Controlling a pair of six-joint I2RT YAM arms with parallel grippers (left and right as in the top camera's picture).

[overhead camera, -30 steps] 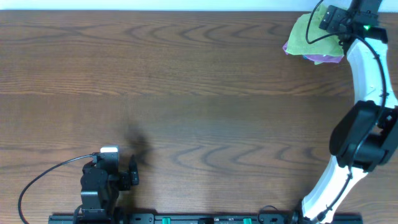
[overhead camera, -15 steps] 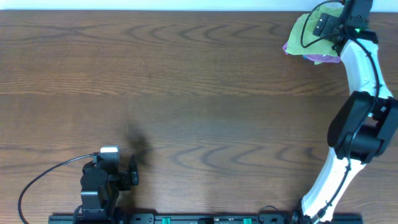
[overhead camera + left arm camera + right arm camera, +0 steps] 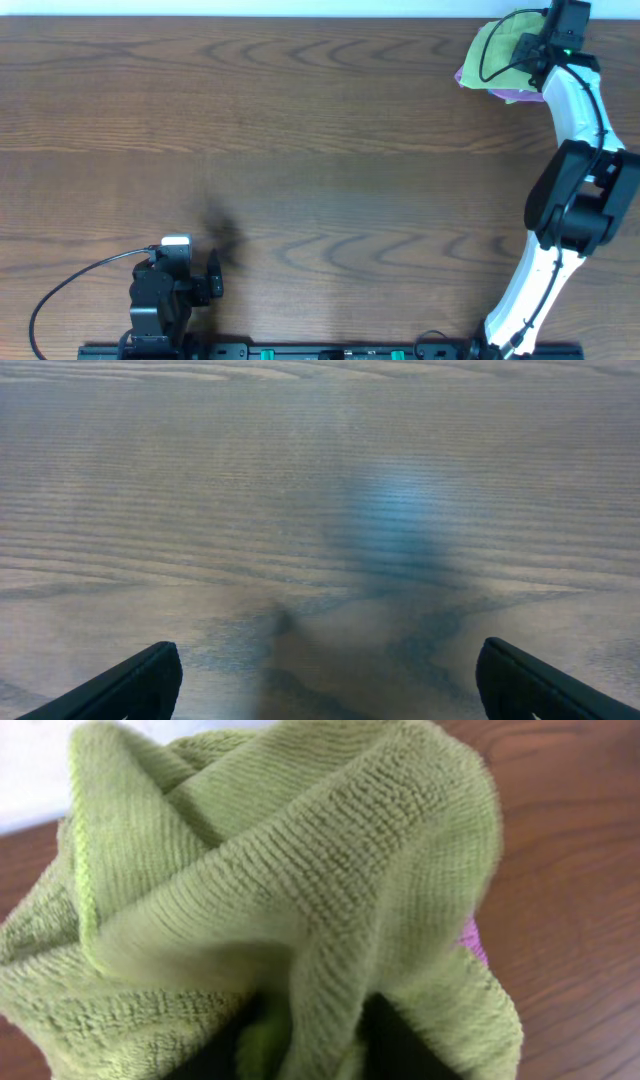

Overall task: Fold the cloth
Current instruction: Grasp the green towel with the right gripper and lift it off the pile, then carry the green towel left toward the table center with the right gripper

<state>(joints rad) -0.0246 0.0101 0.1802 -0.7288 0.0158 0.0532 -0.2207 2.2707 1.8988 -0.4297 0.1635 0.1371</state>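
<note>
The cloth, lime green and bunched up, lies at the far right corner of the table on top of a purple cloth. My right gripper is down on it. In the right wrist view its dark fingers pinch a raised fold of the cloth, and the right gripper is still closing on it. My left gripper rests near the front left edge, far from the cloth. In the left wrist view the left gripper stands wide open over bare wood.
The purple cloth peeks out under the green one at its front and left edges. The wooden table ends just behind the cloths at a white strip. A black cable loops beside the left arm.
My right gripper has moved down onto the cloth, and its jaws are closing from wide open onto a fold. The left arm has not moved.
</note>
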